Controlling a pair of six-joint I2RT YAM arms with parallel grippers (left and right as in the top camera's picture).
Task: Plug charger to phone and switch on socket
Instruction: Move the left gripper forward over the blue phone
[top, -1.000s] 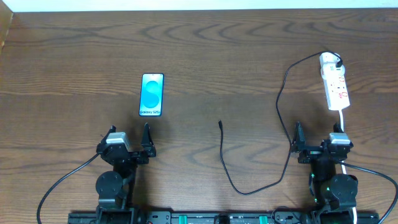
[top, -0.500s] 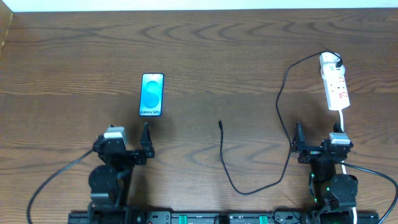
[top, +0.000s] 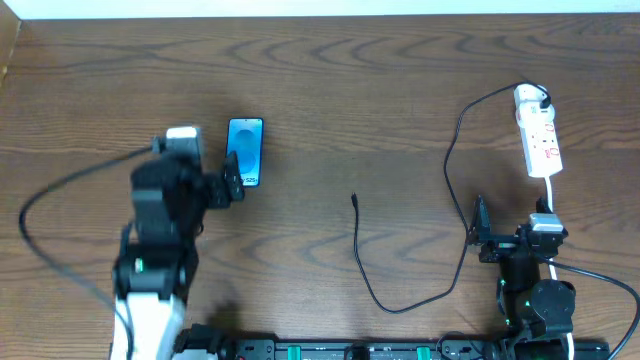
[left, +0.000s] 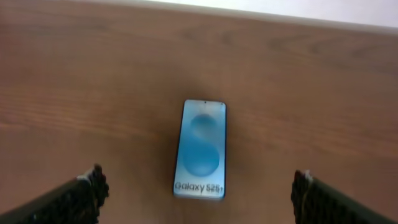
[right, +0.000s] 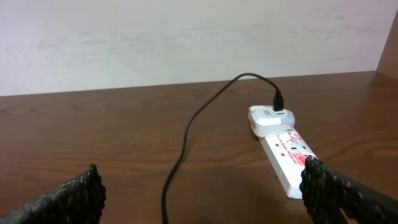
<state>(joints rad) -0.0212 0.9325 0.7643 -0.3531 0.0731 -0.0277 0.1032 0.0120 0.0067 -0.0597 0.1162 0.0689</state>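
Your bench was dark brown wood with pronounced grain, evenly lit. A plain off-white wall stood along its far edge, and a wooden side panel rose at the right.

The phone, lying just ahead of the left gripper, shows "Galaxy S25" along the near edge of its blue screen. Red print on the socket is too small to read.

Blue-screened phone, black charger, white socket apparently red-marked.
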